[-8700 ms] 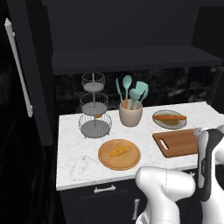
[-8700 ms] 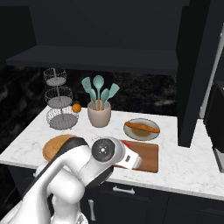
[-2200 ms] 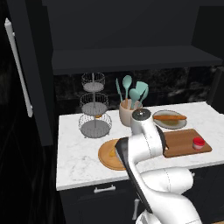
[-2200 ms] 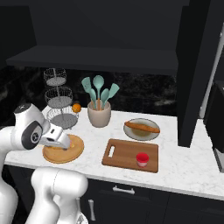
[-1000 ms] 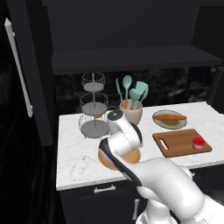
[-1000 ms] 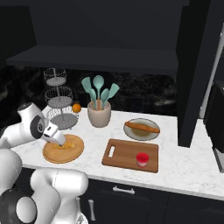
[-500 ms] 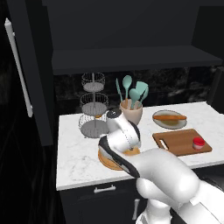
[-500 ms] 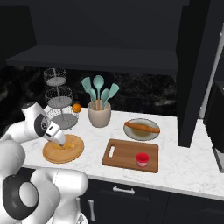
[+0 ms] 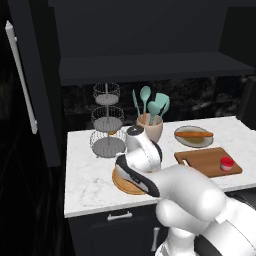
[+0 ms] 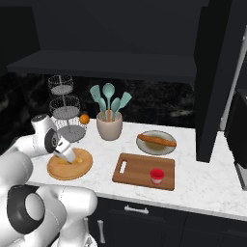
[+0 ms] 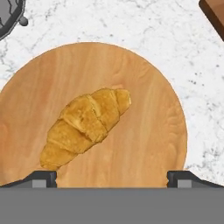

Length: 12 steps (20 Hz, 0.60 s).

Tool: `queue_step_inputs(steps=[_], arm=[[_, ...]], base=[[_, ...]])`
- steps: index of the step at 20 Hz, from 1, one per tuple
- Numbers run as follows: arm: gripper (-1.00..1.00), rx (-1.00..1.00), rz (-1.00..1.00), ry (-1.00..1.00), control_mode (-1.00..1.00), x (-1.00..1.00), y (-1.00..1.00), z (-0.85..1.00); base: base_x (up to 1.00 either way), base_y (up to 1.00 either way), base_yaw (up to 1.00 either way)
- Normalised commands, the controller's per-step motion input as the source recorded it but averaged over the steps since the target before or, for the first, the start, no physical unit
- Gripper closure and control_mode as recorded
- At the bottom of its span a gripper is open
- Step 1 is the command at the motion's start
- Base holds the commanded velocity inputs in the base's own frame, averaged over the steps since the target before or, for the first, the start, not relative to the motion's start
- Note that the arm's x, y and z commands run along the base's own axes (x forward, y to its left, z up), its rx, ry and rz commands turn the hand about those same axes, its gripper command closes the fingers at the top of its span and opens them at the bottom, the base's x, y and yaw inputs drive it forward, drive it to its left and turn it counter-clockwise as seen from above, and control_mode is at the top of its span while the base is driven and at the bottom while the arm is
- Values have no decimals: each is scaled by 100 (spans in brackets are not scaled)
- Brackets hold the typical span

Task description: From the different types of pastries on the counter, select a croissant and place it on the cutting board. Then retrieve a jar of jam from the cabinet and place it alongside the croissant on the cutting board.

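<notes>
The golden croissant lies on the round light-wood plate, just above and between my gripper's widely spread fingertips. My gripper hangs open right over that plate, holding nothing. The reddish-brown cutting board lies to the right with the red-topped jar of jam standing on its near right corner. From the left side the board and jar show too. The long orange-brown pastry rests on a grey plate behind the board.
A beige utensil holder with teal tools and a tiered wire basket stand at the back of the white counter. An orange sits by the basket. The board's corner edges the hand view.
The arm has swung left from the cutting board, leaving the jar there, and the hand has lowered over the round plate in the last second.
</notes>
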Motion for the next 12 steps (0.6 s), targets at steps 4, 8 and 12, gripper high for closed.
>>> queue_step_inputs(steps=[4, 8, 12], arm=[[-100, 1, 0, -1, -100, 13, -4, -9], [-100, 2, 0, 0, -100, 11, 0, -4], [-100, 0, 0, 0, -100, 27, 0, -16]], base=[[0, 0, 0], [0, 0, 0], [0, 0, 0]])
